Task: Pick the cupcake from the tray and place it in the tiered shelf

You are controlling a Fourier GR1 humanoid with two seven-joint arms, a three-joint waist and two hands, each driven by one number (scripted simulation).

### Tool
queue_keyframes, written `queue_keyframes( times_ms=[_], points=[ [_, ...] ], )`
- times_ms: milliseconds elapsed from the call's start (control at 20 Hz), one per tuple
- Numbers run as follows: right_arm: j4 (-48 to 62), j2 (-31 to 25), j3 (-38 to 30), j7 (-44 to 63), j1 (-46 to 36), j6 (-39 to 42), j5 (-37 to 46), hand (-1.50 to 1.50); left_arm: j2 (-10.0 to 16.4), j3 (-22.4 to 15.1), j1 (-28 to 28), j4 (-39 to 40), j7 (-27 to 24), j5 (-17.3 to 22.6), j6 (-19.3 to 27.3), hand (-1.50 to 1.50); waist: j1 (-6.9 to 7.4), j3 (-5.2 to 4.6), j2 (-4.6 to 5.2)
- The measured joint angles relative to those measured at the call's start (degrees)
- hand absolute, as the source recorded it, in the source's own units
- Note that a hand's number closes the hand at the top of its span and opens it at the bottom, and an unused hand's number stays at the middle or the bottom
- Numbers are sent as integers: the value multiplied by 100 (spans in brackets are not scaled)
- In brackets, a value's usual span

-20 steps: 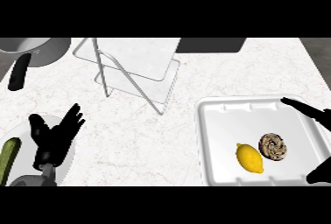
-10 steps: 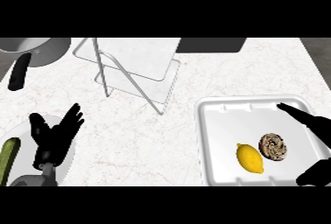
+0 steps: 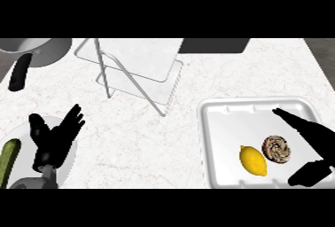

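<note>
The cupcake (image 3: 279, 149), brown with swirled frosting, lies on the white tray (image 3: 229, 115) at the lower right, beside a yellow lemon (image 3: 252, 160). My right hand (image 3: 313, 138) hovers over the tray's right side, fingers straight above and right of the cupcake, thumb low near the tray's front edge, not touching the cupcake. The tiered shelf (image 3: 134, 66), clear panels on thin metal legs, stands at the upper middle. My left hand (image 3: 56, 135) rests open at the lower left, fingers up.
A grey pan (image 3: 36, 49) with a black handle (image 3: 20, 75) sits at the top left. A plate (image 3: 16, 133) with a green cucumber (image 3: 8, 159) lies under my left hand. A dark block (image 3: 215, 45) stands at the back edge.
My right hand has moved left and down over the tray, closing in on the cupcake, with the thumb now showing farther left. The left hand has stayed put.
</note>
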Motion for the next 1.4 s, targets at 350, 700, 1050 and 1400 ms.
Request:
queue_keyframes(
  times_ms=[350,700,1050,1400],
  points=[
    [661,331,2,-358,-226,-372,733,-150,-117,120,-32,58,35,-130,-92,0,7,9,-2],
    [1248,693,-108,-813,-480,-618,1088,-150,-265,229,-83,69,91,-296,-114,0,14,16,-8],
    [1680,902,-69,-1279,-597,-709,1415,150,-309,367,-113,127,78,-406,-241,0,9,4,-11],
    [1925,674,373,-2023,-697,-579,1867,150,-334,404,-147,36,243,-382,-297,0,17,-75,-48]
  ],
)
